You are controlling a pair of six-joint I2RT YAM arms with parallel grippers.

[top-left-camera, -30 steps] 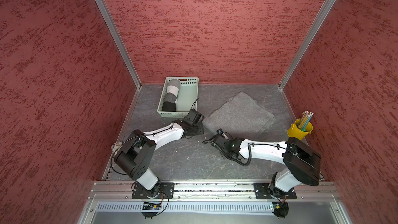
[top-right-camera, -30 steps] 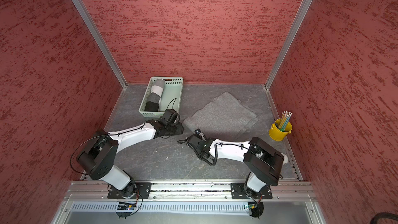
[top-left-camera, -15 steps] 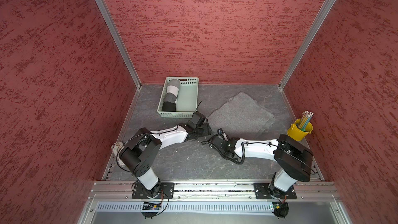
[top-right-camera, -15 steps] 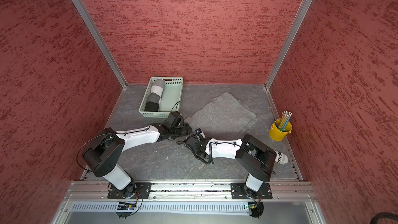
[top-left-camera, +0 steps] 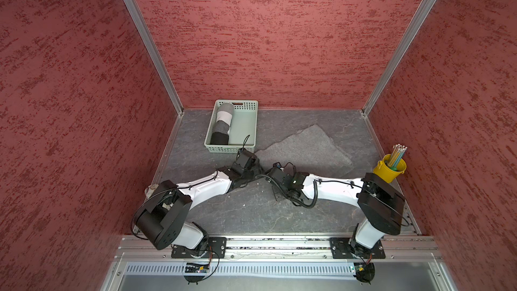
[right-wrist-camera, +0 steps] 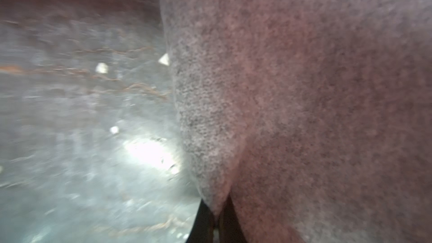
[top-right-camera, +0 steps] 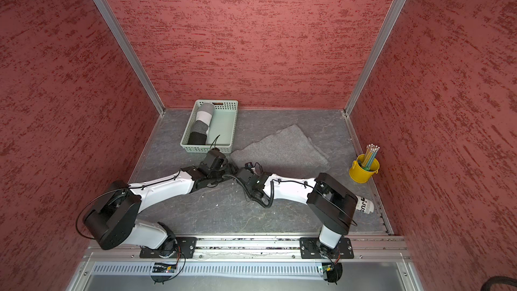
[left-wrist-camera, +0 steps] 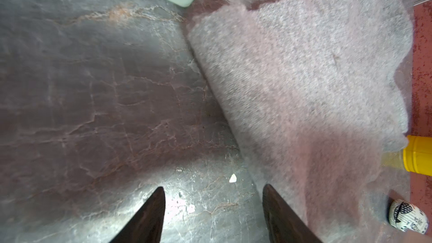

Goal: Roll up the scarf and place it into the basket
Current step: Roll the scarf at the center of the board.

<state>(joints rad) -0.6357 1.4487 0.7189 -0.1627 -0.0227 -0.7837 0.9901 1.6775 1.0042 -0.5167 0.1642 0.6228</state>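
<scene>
Right gripper [right-wrist-camera: 216,211] is seen with its jaws pressed together on a raised fold at the edge of the grey scarf [right-wrist-camera: 304,90], the knit pulled into a small peak between the dark fingers. Left gripper [left-wrist-camera: 212,190] is held close by with its fingers spread and nothing between them. One finger is set over the bare tabletop [left-wrist-camera: 93,90], the other at the scarf's border.

In both top views the two wrists are found close together at the scarf's near corner. The rest of the grey scarf [top-left-camera: 305,149] is laid flat and unrolled on the table, between the mint-green basket [top-left-camera: 232,149] and the yellow bucket of pencils [top-left-camera: 390,170]. The basket is placed at the back, by the left corner, and a rolled striped cloth [top-left-camera: 222,124] is laid along its left side. The scarf's edge is near the basket's front right corner but apart from it.
</scene>
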